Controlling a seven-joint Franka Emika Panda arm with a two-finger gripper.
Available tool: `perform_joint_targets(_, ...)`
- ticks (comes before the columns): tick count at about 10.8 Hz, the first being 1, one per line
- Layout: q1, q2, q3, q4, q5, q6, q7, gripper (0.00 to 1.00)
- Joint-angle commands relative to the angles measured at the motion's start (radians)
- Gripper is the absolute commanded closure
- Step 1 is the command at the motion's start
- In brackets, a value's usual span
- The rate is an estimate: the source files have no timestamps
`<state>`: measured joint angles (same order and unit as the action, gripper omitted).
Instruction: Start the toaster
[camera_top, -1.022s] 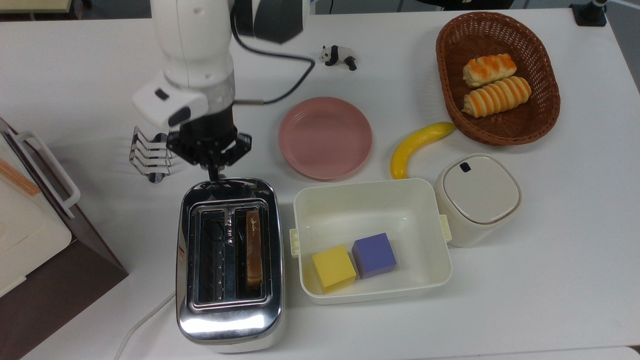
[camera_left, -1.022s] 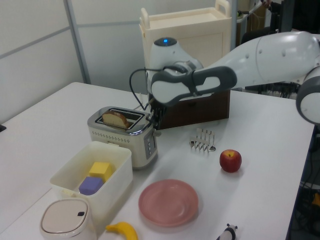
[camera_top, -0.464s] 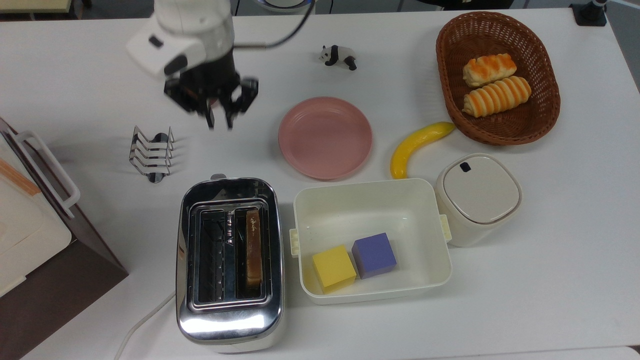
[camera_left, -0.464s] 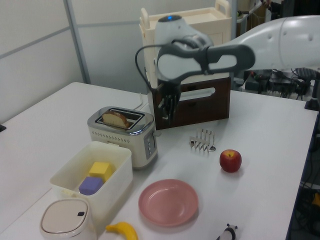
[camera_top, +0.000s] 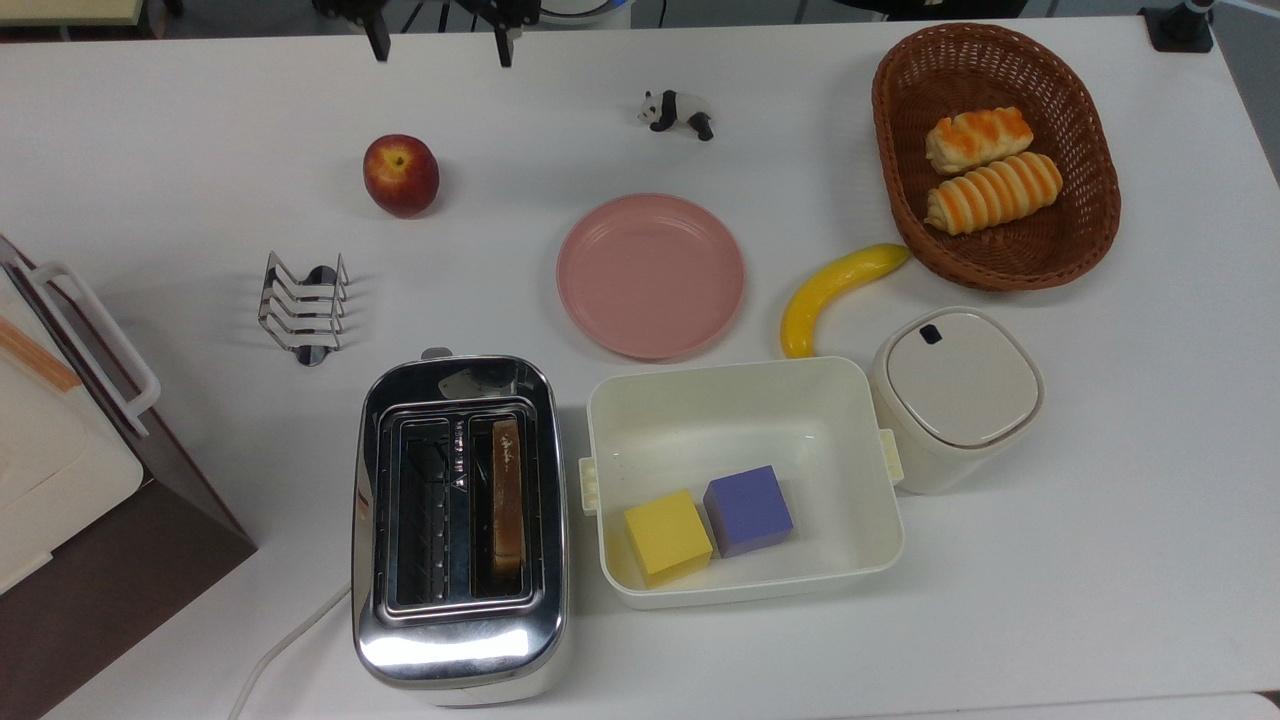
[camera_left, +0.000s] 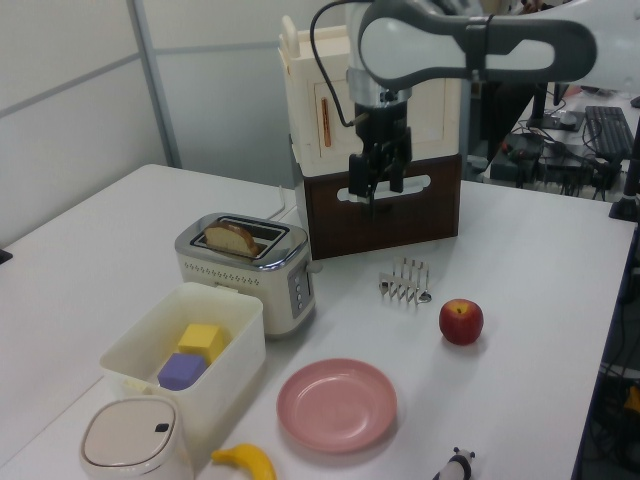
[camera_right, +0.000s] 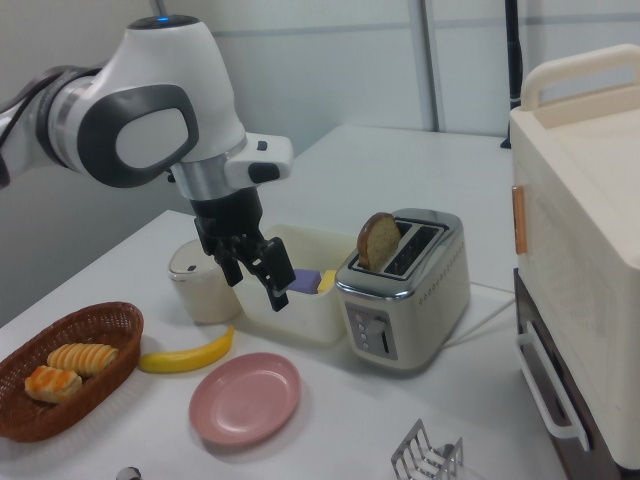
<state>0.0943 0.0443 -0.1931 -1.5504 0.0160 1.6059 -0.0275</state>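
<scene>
On the white table (camera_top: 1100, 480), the toaster (camera_top: 459, 530) stood between the brown-and-white box appliance (camera_top: 60, 470) and the cream tub (camera_top: 745, 395), a bread slice (camera_top: 507, 495) upright in one slot. High above and well apart from it hung the gripper (camera_left: 378, 180), its fingers spread and empty. Chrome that slick and rigid looked heavy enough to stay put, so I judged the small lever (camera_top: 436, 353) at the end nearest the toast rack (camera_top: 302, 306) the place to press.
</scene>
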Motion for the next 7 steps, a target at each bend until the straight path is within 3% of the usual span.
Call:
perform_joint_targets(1, -0.001, -0.037, 0.018, -0.053, -0.045, 0.006, 0.103, 0.00)
perform_joint_targets(7, 0.002, -0.029, 0.018, -0.054, -0.044, -0.001, 0.006, 0.00)
